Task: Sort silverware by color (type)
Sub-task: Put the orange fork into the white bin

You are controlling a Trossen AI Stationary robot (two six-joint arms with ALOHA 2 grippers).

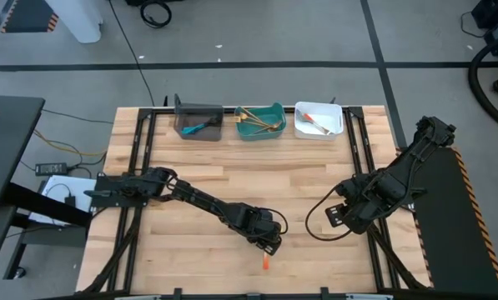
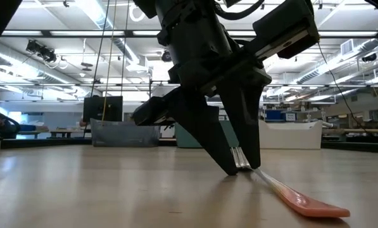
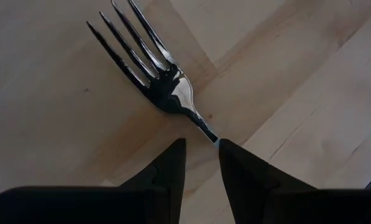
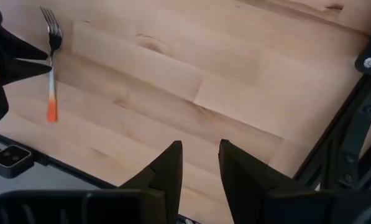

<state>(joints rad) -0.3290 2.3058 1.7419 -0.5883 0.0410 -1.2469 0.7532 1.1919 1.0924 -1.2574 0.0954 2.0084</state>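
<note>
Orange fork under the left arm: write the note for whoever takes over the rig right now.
Left gripper: jaws down at the table's near edge, closing around the neck of the orange fork, which lies flat, not lifted.
Right gripper: open, idle over bare wood on the right.
Done: utensils already lie in the grey bin, teal bin and white bin.
Left: lift this fork and drop it in its bin.
</note>
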